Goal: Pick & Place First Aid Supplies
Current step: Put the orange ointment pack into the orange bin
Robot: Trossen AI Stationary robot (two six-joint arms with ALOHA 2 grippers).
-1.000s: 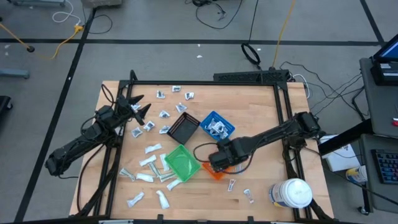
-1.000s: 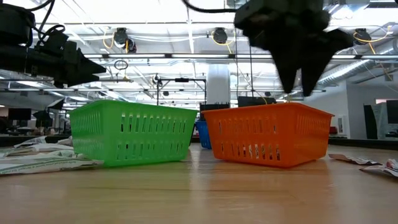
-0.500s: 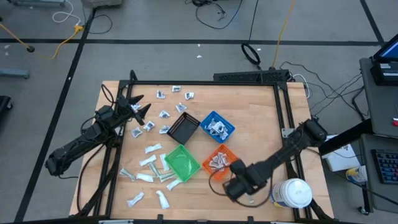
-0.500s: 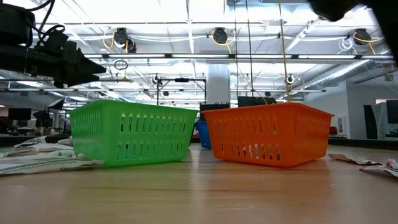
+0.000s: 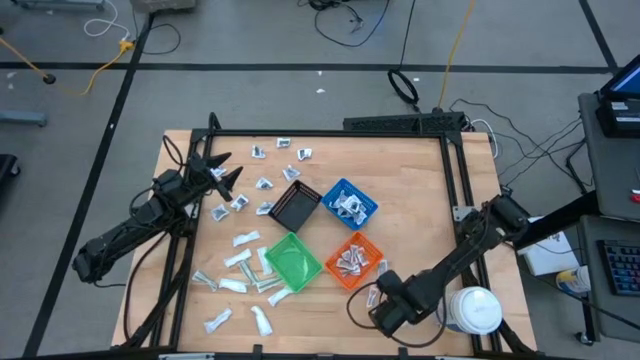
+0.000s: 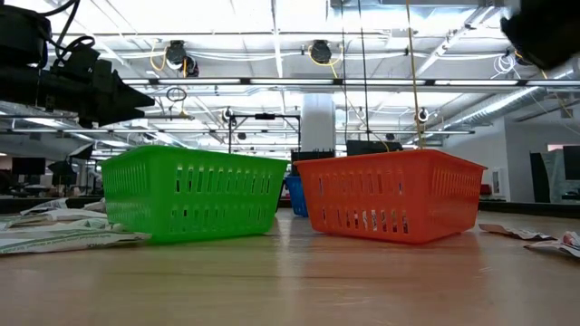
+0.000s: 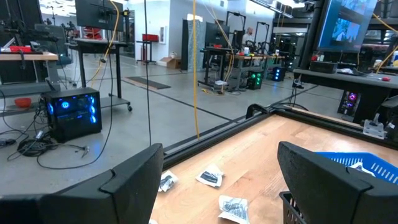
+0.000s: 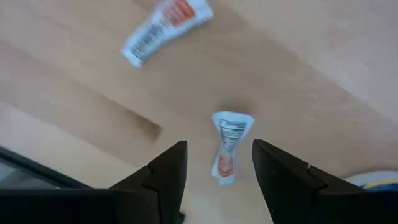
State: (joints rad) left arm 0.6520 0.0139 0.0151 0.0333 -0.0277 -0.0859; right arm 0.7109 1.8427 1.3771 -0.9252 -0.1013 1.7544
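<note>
Item: small twisted white packet [image 8: 227, 148] with red print, flat on the table [image 5: 420, 200], near the front edge.
Position: directly ahead of the right hand [image 8: 214, 165], in line with the gap between its two fingers [image 8: 163, 171], not touching either.
Long axis: roughly along the hand's line of sight, so across the closing direction.
Second packet [image 8: 166, 28]: farther ahead and off to one side, lying slantwise.
Right hand state: fingers parted, nothing held, poised above the packet beside the white jar [image 5: 472, 309].
Left hand [image 5: 222, 172]: open, empty, parked well apart at the far-left corner; right arm plainly nearer.
Judgement: straight descent likely enough.
</note>
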